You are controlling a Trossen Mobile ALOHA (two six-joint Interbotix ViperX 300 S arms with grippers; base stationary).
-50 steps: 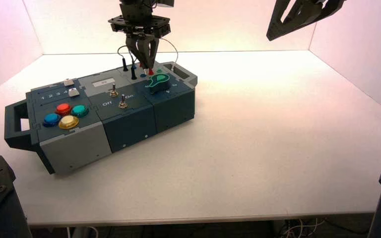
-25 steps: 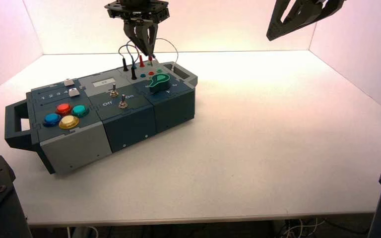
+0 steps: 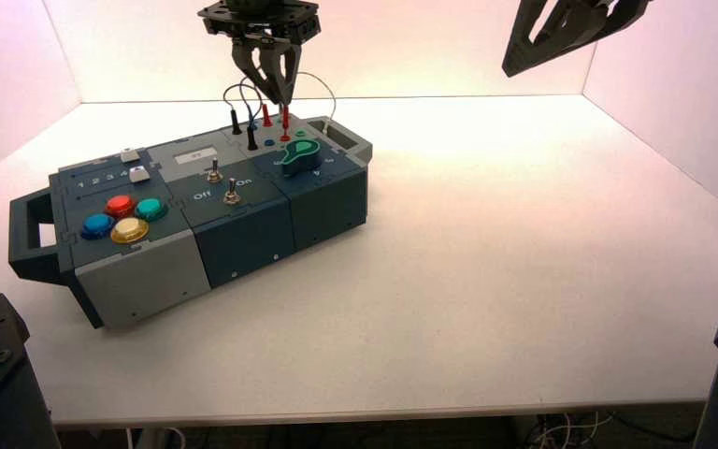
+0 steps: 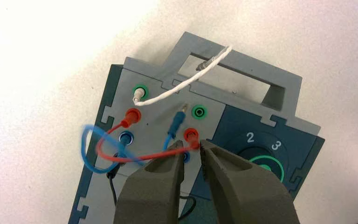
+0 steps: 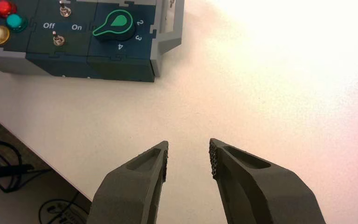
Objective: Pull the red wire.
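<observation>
The left tool (image 4: 191,145) is open over the far right part of the box (image 3: 164,271), its tips parted, and nothing is seen to be gripped; the right tool (image 5: 189,161) is parked well to the right over the surface (image 3: 486,281), also open and empty. The red wire (image 4: 121,159) lies just beneath the left tool, one red plug (image 4: 192,137) standing at a red socket by its tips and the other (image 4: 130,117) a little way off from them; whether the near plug is fully seated cannot be told. The lead should prove light and limp, its plugs stiff and perhaps slippery; it is best taken by the near plug's body and drawn straight up, since a tug on the thin cord might strain the joint. Counted from the tool outward: one red wire with two red plugs; one loose blue plug (image 4: 176,123) with a bare tip, close by; one white wire (image 4: 186,83), just beyond; two upright black plugs, slightly to the tool's left; one green knob (image 3: 301,157), nearer the robot than the tool; two toggle switches (image 3: 232,194), nearer still and leftward; two white sliders (image 3: 139,174) and four coloured buttons (image 3: 130,229), farther left.
</observation>
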